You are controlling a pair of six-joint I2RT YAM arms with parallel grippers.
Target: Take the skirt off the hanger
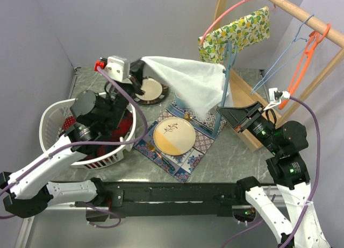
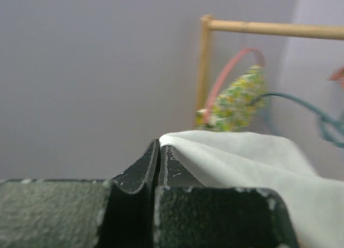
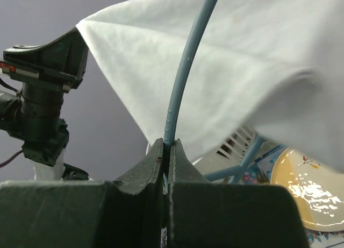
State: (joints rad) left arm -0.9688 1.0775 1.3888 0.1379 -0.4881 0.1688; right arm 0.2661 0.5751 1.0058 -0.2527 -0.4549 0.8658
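Note:
The white skirt [image 1: 188,81] hangs stretched in the air between my two grippers, above the plates. My left gripper [image 1: 141,66] is shut on the skirt's left corner; in the left wrist view its jaws [image 2: 159,148] pinch the cloth's edge, and the skirt [image 2: 252,162] spreads to the right. My right gripper [image 1: 221,108] is shut on the blue hanger [image 1: 227,76], which stands upright with the skirt's right end draped over it. In the right wrist view the gripper [image 3: 166,146] clamps the hanger's rod [image 3: 185,70] under the skirt [image 3: 258,59].
A white laundry basket [image 1: 54,119] holding red clothes sits at left. A yellow plate [image 1: 173,136] lies on a patterned mat, with a dark-rimmed plate [image 1: 153,89] behind. A wooden rack [image 1: 301,14] at right carries a lemon-print cloth [image 1: 236,33] and an orange hanger [image 1: 303,59].

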